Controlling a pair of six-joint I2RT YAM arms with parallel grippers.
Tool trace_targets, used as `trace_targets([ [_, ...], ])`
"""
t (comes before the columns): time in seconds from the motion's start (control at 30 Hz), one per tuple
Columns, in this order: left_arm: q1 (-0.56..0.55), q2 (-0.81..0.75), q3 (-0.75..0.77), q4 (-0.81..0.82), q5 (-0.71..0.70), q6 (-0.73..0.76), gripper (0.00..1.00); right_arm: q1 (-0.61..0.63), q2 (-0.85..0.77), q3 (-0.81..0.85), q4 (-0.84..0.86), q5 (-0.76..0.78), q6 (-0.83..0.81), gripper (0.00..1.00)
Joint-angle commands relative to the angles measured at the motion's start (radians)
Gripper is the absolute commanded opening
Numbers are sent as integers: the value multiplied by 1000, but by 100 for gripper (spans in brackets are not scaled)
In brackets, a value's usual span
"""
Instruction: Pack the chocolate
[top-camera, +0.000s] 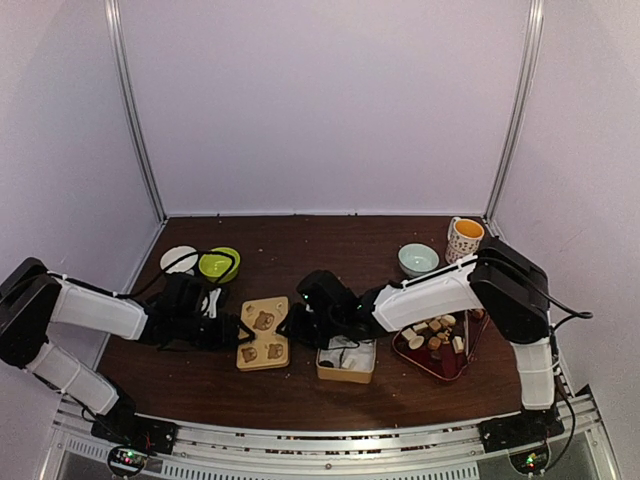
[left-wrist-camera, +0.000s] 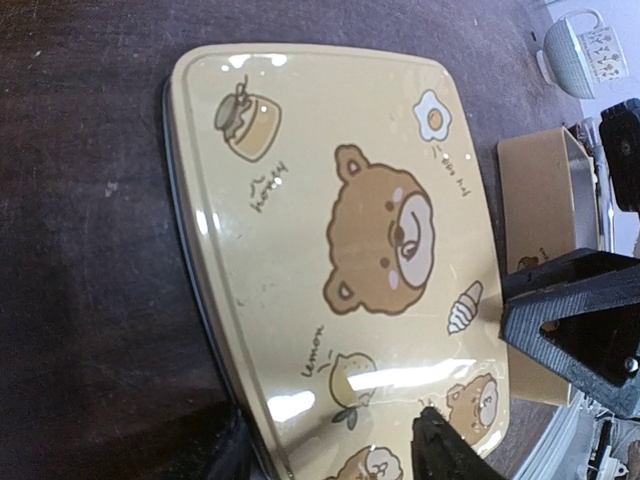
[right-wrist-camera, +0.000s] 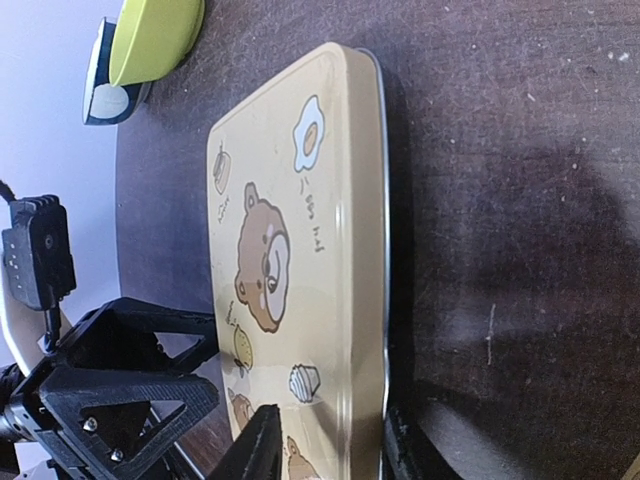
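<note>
Chocolate (top-camera: 432, 335) mostly heaped on the red tray (top-camera: 440, 370) at the right of the table (top-camera: 300, 250), just beside the right arm's base. Seemingly a few pieces already in the open tan box (top-camera: 345, 377), just left of that tray. Further left, the bear lid (top-camera: 264, 333), flat on the table, picture side up, near the box but apart from it.

Looks like the lidding step rather than the filling one. Both arms stretched low toward the middle, forearms near level, set at the lid from opposite sides. Left end effector (top-camera: 236, 331) at the lid's left edge, released: one finger (left-wrist-camera: 440, 455) over the printed face, the other off the rim. Right end effector (top-camera: 292, 322) at the opposite edge, likewise released, fingers (right-wrist-camera: 255, 450) straddling the rim with nothing pinched.

Next, probably: clamp one edge, lift the lid level, carry it right, lower it square over the box. Calls for a shallow pinch on a thin, glossy rim, likely to slip or tip. Odd, though, with so much chocolate unpacked on the tray; possibly only shifting the lid aside.
</note>
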Motion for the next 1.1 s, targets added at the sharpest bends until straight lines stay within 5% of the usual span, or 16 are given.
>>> trace_targets([
  [0.0,-4,-18,-25,-5,87,-1,56,40,-59,8,124,-89,-29,33],
  [0.17,10,-51,-28,-34,88,11,55,48,-88,46,18,-58,-87,32],
  [1.07,17,-116,-74,12,150,5,50,79,-54,129,7,-169,-144,33],
])
